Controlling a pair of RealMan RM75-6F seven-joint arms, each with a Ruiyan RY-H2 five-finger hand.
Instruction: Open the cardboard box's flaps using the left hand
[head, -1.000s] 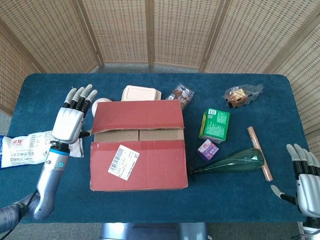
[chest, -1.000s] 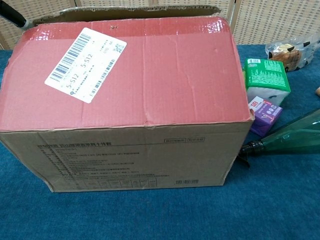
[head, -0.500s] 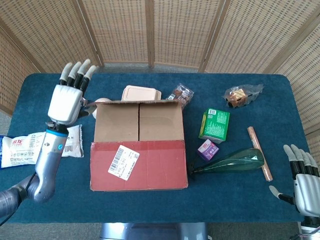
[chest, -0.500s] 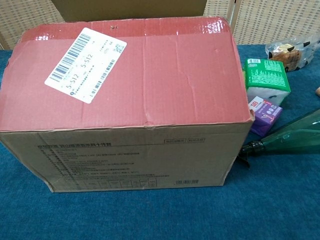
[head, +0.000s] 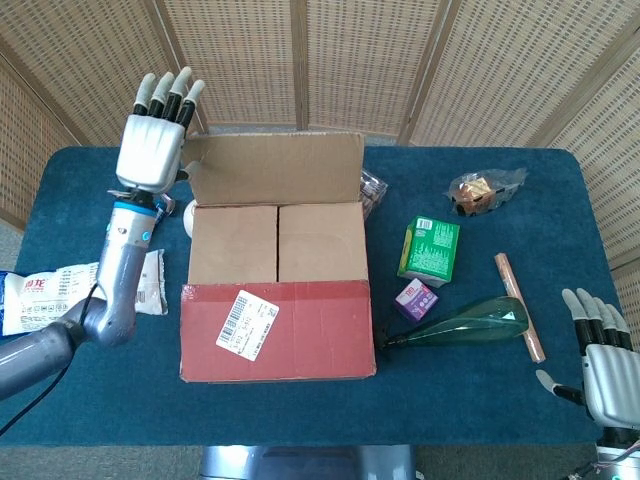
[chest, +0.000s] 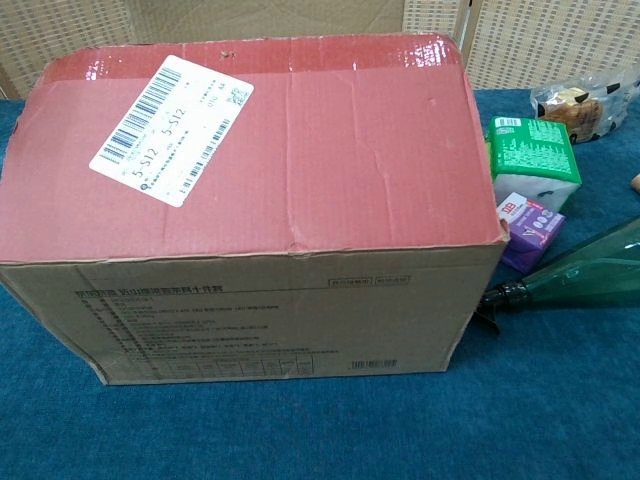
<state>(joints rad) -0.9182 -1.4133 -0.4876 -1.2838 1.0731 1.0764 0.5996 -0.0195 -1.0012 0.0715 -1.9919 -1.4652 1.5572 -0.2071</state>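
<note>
The cardboard box (head: 277, 290) sits mid-table on the blue cloth (head: 470, 400), its far flap (head: 275, 168) standing upright while the near red-taped flap (head: 277, 329) (the one with the white label) lies flat. The left hand (head: 153, 145) is raised at the upright flap's left edge, fingers extended upward; whether it touches the flap is unclear. The right hand (head: 600, 350) is held open above the table's near right corner, holding nothing.

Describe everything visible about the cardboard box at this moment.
The cardboard box is brown corrugated card, resting on the blue table. Its far flap stands raised, plain brown inside; the left hand is at its left edge. Two inner flaps lie flat. The near flap, red-taped with a white barcode label, remains closed. The front has printed text.
</note>
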